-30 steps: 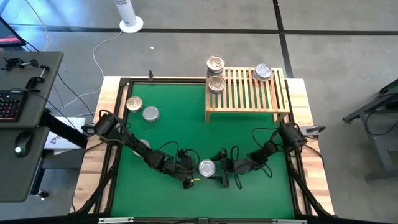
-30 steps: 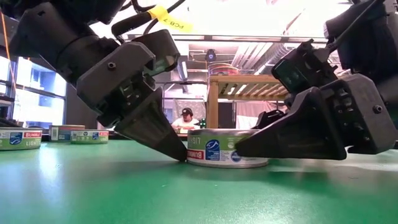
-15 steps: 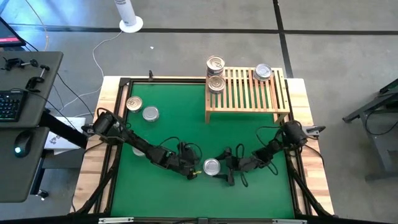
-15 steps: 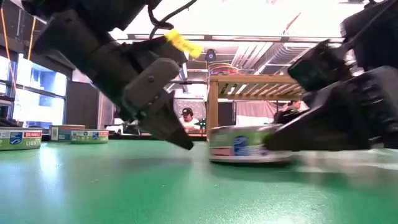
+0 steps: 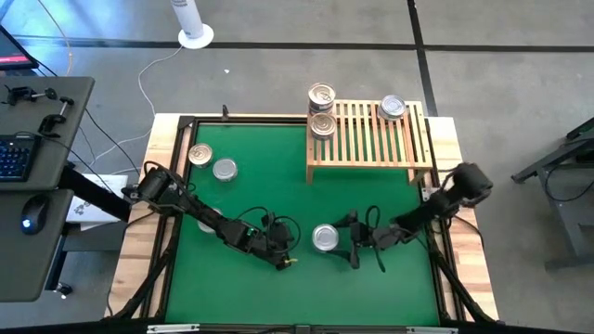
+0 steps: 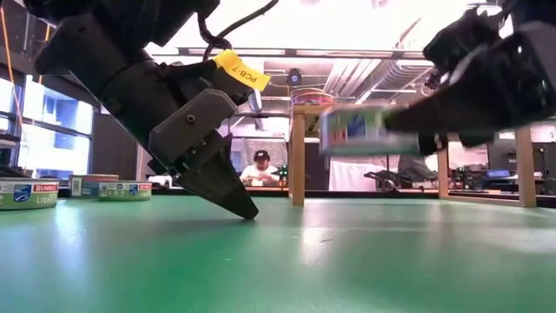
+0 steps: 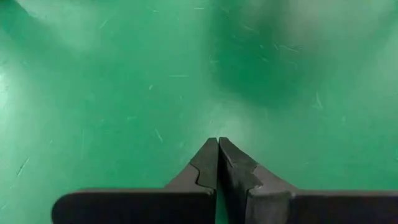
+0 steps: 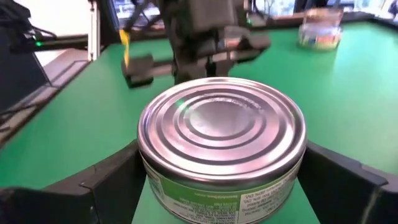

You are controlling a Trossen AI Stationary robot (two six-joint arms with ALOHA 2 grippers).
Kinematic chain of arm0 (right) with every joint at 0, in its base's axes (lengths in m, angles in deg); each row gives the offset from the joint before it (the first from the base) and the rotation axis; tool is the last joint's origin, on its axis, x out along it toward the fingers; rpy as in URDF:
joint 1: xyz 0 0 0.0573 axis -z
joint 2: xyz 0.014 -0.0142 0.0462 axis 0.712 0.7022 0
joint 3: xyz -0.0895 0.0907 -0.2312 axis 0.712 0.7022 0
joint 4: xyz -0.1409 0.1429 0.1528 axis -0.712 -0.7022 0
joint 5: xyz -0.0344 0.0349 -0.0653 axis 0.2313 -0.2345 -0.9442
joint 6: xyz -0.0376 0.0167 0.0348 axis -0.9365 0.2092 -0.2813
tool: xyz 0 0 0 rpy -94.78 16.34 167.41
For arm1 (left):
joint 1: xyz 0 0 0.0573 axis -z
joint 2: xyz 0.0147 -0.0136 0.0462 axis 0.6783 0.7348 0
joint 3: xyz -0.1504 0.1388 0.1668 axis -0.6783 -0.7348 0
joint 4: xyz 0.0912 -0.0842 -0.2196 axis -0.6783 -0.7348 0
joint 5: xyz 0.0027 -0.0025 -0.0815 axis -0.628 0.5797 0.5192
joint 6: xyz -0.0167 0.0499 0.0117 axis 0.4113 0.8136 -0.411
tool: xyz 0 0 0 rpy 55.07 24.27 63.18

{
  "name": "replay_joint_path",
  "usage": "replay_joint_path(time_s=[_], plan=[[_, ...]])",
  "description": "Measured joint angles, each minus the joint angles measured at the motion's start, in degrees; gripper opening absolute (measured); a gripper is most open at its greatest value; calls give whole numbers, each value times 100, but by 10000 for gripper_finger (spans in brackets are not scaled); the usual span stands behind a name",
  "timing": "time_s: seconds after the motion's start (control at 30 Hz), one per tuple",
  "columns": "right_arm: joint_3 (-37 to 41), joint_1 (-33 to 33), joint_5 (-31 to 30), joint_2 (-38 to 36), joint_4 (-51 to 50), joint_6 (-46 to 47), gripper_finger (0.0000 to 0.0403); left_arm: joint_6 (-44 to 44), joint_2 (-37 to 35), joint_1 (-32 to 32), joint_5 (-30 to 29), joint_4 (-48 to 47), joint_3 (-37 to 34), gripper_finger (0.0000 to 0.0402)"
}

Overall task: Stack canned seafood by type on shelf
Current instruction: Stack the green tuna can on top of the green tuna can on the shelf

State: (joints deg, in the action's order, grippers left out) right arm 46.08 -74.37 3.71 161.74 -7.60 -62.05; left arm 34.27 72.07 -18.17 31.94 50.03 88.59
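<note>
My right gripper is shut on a silver-lidded tin with a green label, held above the green mat near the table's middle front. Just to its left, my left gripper is shut on nothing. It slants down with its tips close to the mat; I cannot tell whether they touch it. The slatted wooden shelf stands at the far right. It carries a gold tin and a silver tin, and another gold tin sits at its far left corner. My right gripper pinches the tin's round side wall between its two fingers, one on either side. The fingers come nearly level from the table's right side. The tin sits level with its lid up, lifted clear of the mat.
Two loose tins lie on the mat at the far left, and they also show at the left of the low view. Bare mat lies between the held tin and the shelf's near edge. A pale wooden frame borders the mat.
My right gripper has risen and gone toward the table's right and far side, taking the tin with it. The tin stood on the mat and now hangs clear, still level. My left gripper, which had its tips against the tin's left side, has stayed put, tipped a little, and now stands apart.
</note>
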Motion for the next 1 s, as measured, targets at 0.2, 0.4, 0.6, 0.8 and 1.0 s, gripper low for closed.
replay_joint_path(time_s=[0.2,0.4,0.6,0.8,1.0], plan=[[-2,-2,-294,-1271,-727,-511,361,50,0,6,1,11,-8,0],[-2,158,-1285,-3045,-1928,-1000,361,68,1,65,-80,66,-19,0],[-256,948,-1977,-4989,-4324,-1039,361,151,8,153,-253,120,-27,0],[-1225,2429,-2031,-6055,-6600,-1214,361,155,10,210,-420,120,-34,0],[-1930,4250,-1318,-6160,-7274,-1666,361,155,10,212,-457,144,-34,0]])
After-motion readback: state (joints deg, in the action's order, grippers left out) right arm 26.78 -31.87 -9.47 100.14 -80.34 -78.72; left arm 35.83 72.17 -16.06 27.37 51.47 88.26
